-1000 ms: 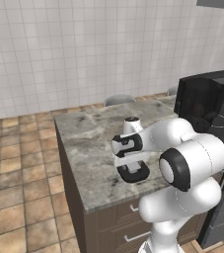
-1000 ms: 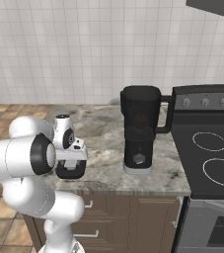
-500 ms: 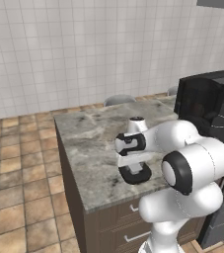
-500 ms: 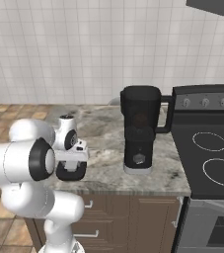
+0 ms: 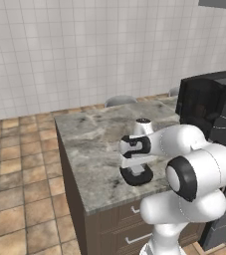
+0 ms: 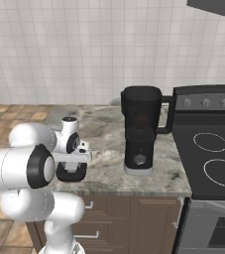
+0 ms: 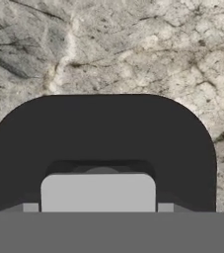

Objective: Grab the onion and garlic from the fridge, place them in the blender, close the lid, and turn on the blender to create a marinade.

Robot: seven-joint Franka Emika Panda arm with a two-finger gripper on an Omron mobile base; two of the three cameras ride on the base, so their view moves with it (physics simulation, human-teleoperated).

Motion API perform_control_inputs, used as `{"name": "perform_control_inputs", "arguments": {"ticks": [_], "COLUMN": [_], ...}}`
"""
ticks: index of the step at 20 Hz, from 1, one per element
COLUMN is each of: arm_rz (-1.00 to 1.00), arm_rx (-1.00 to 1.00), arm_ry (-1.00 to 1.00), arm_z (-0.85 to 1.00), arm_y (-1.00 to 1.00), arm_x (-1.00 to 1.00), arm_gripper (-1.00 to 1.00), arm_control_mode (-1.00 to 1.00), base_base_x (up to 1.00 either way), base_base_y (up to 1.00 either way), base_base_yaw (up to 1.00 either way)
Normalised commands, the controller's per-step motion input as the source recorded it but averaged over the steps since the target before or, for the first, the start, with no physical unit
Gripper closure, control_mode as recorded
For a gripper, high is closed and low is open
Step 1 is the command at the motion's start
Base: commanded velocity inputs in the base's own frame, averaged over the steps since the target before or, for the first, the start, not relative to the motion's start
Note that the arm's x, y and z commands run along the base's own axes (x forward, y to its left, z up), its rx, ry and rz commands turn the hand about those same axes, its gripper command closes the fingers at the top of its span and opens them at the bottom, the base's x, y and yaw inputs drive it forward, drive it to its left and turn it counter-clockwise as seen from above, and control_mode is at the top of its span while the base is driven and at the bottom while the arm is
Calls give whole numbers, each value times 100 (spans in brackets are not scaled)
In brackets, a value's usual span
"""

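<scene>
Your tool [image 5: 137, 172] is down on the lid [image 5: 137, 175], which lies flat on the marble table [image 5: 92, 134] near its front edge. In the left base view the black rounded cap sits right under the hand, touching the stone. From the right base view you see the same thing: tool [image 6: 72, 170] lowered over the lid [image 6: 71, 173], well apart from the blender [image 6: 140, 130], which stands upright further along the table [image 6: 104, 124], just beside the stove [image 6: 213, 149]. Through the hand view the lid [image 7: 101, 138] looms large, its light grey knob [image 7: 98, 191] sitting dead centre at the bottom, marble table [image 7: 133, 44] beyond it. The fingertips are hidden here, so I cannot tell whether your tool is gripping the knob or standing just around it. The blender [image 5: 200, 105] jar top is uncovered, its handle facing the stove.
</scene>
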Motion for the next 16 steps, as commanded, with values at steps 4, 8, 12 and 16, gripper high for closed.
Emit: {"name": "perform_control_inputs", "arguments": {"ticks": [4,8,12,16], "arm_rz": [0,0,0,0], "arm_rx": [-5,-6,-5,-6], "arm_ry": [-21,-31,-32,-28], "arm_z": [82,100,100,100], "arm_y": [-13,-26,-34,-33], "arm_x": [-38,-55,-51,-36], "arm_gripper": [100,100,100,100], "arm_control_mode": [-100,-100,-100,-100], "base_base_x": [0,0,0,0], "base_base_y": [0,0,0,0], "base_base_yaw": [0,0,0,0]}}
